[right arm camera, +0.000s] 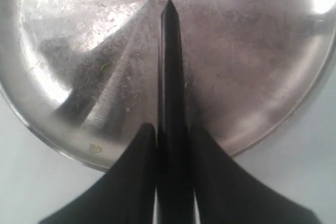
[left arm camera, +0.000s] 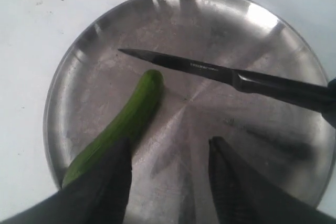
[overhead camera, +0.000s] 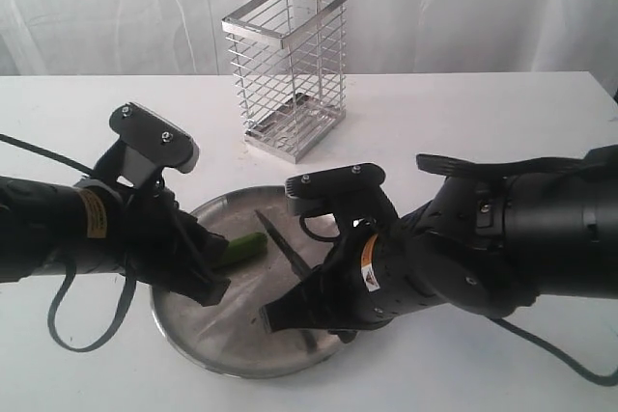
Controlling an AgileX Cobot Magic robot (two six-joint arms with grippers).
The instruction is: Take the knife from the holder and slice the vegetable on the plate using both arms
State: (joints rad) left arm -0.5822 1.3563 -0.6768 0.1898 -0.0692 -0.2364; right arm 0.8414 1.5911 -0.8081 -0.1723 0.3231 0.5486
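Knife (left arm camera: 210,71) is clear of the wire holder (overhead camera: 287,65), its handle clamped in the right gripper (right arm camera: 172,129), blade held over the steel plate (left arm camera: 252,19) with the tip just beside the blunt end of the green cucumber (left arm camera: 131,114) lying there. Left gripper (left arm camera: 168,148) stands open above the plate, holding nothing, one finger over the cucumber's other end. Recommended: centre those jaws on the cucumber and pin it firmly before the blade comes down square across it, well apart from the fingertips.
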